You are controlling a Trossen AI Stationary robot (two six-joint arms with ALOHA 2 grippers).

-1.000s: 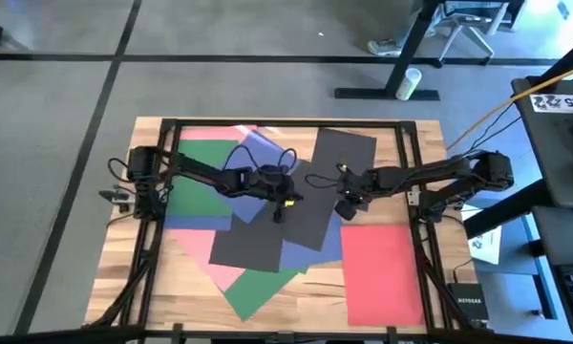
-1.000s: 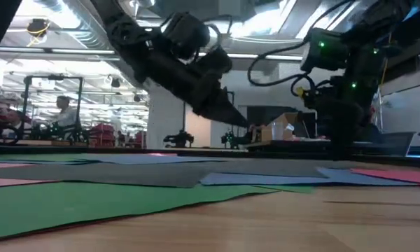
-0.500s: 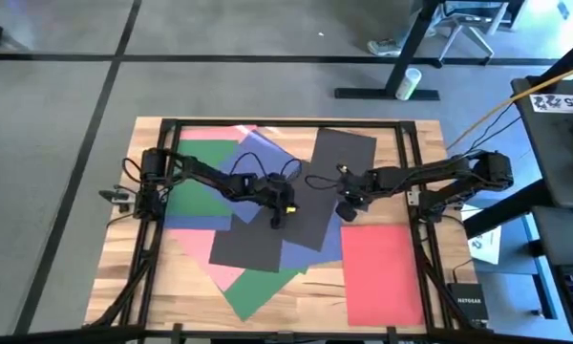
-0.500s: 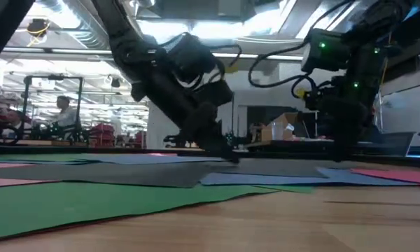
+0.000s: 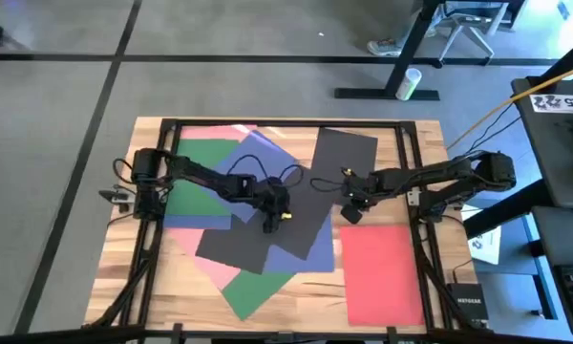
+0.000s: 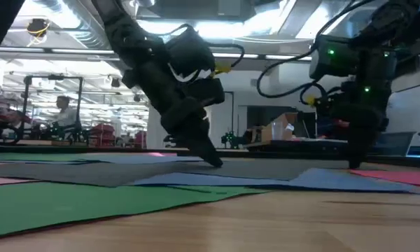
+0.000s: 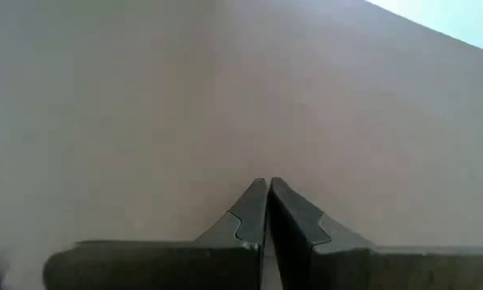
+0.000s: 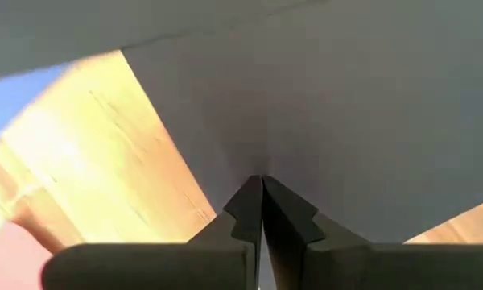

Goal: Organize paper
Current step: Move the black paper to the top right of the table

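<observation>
Left gripper [image 5: 268, 227] tip down on black sheet [image 5: 253, 234], jaws closed, right gripper [image 5: 348, 216] pressing second black sheet [image 5: 339, 158] corner, jaws closed, red sheet [image 5: 382, 270] nearby on table [image 5: 119, 277].

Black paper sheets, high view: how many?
3. One black sheet at the far side, right of centre; another near the middle, left of it; the third further left and nearer. More may be hidden.

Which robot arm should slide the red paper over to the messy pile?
The right one, probably. The right gripper is shut, pressing a black sheet right beside the red paper. The left gripper, also shut, presses another black sheet mid-pile, farther from it.
</observation>
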